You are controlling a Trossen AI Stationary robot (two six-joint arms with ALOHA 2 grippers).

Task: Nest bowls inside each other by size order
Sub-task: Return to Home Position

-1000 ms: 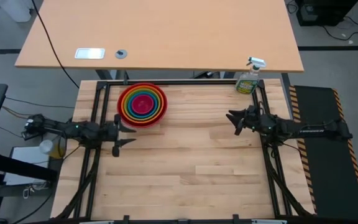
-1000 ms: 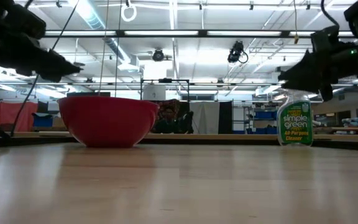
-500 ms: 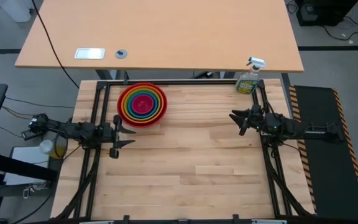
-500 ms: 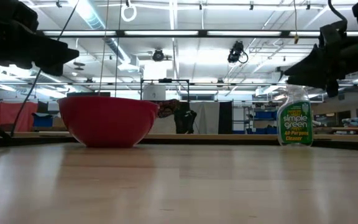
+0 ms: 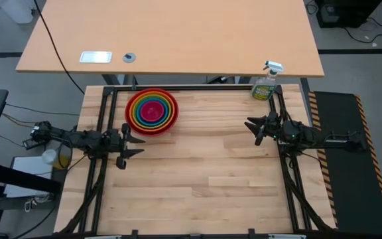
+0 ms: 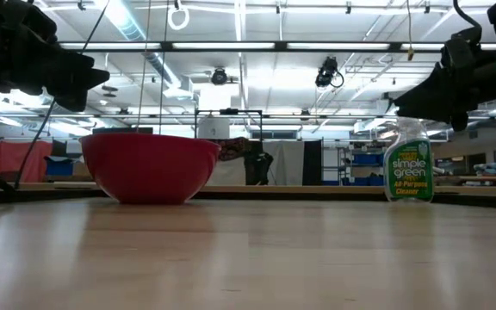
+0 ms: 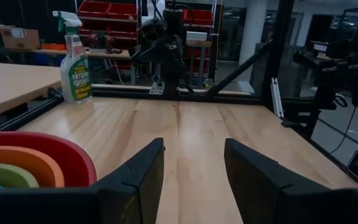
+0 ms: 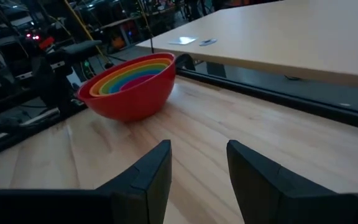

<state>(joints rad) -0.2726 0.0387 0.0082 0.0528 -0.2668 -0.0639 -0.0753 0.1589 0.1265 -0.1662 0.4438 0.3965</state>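
Note:
The bowls sit nested as one stack (image 5: 152,111) at the table's far left: the red bowl (image 6: 149,167) outermost, then orange, yellow-green, blue, and magenta-pink in the centre. The red bowl rests by its base on the table. The stack also shows in the right wrist view (image 8: 131,85) and at the left wrist view's edge (image 7: 23,167). My left gripper (image 5: 136,141) is open and empty, in front of the stack by the table's left edge. My right gripper (image 5: 249,129) is open and empty by the right edge.
A green spray bottle (image 5: 266,82) stands at the table's far right corner, behind my right gripper. A black frame rail (image 5: 197,87) runs along the far edge. The bare wood tabletop (image 5: 197,179) stretches between the arms and toward the near edge.
Both arms have barely moved. The bowl stack has stayed where it was.

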